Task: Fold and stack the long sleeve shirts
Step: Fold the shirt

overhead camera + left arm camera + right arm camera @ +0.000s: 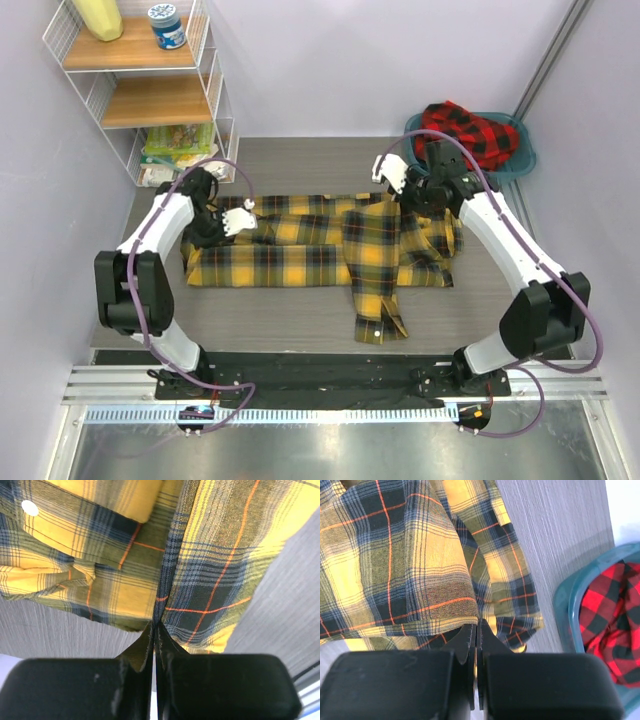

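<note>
Yellow shirt (290,262) (220,555) (395,555): spread flat across the middle of the surface (270,320), long way running left to right; one sleeve (375,295) folded over the body and pointing toward the near edge.
Left pincer (245,214) (154,629): closed on a raised ridge of the yellow shirt at its far-left edge, with the cloth nipped between the tips.
Right pincer (388,196) (478,626): closed as well, holding the yellow shirt by a hem at the far-right side (fabric drawn up into the tips).
Red shirt (470,130) (612,615): bunched inside the teal basin (527,160) (565,600), at the far right corner.
Edges: right end of the yellow shirt near the teal basin but not touching — a strip of bare surface between them.
Open room: bare grey bands in front of the shirt and behind it; wire rack (215,110) at the far left corner, apart from the cloth.
</note>
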Robot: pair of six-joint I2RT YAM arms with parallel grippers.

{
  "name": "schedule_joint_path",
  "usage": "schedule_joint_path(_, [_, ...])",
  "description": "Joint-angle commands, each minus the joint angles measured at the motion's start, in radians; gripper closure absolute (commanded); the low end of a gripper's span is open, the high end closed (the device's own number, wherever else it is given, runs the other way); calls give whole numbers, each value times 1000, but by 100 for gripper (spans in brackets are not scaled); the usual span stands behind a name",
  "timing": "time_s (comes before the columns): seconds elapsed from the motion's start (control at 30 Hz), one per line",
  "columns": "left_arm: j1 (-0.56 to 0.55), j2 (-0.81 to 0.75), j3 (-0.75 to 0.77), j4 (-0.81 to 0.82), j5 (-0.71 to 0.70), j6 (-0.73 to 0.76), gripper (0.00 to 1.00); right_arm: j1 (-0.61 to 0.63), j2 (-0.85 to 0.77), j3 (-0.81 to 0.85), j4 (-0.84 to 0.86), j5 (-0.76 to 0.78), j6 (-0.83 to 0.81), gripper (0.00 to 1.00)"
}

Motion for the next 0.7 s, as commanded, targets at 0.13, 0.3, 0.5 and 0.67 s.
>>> schedule_joint_path(0.13, [11,76,79,43,-21,-32,100,-14,99,72,99,-48,-32,99])
schedule_joint_path(0.3, [11,112,87,59,-31,-32,100,-14,164,98,110,-56,-21,99])
schedule_joint_path(0.5, [13,165,90,82,-42,-47,100,-16,207,104,129,-47,-10,99])
schedule_joint_path(0.67, [14,194,93,103,-48,-58,100,-14,220,92,178,-45,5,99])
